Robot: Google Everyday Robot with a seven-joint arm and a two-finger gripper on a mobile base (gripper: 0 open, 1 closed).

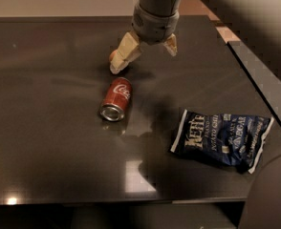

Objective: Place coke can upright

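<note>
The coke can [115, 99], red with white script, lies on its side on the dark table [45, 128], its silver end facing the front. My gripper [143, 60] hangs just behind and above the can, not touching it. It is open and empty, with beige fingers [124, 56] spread apart. The left finger covers most of the round orange fruit [112, 55] behind it.
A dark blue chip bag [221, 138] lies flat to the right of the can. The table's right edge [260, 94] runs diagonally, with a lower grey surface beyond it. My arm reaches in from the upper right.
</note>
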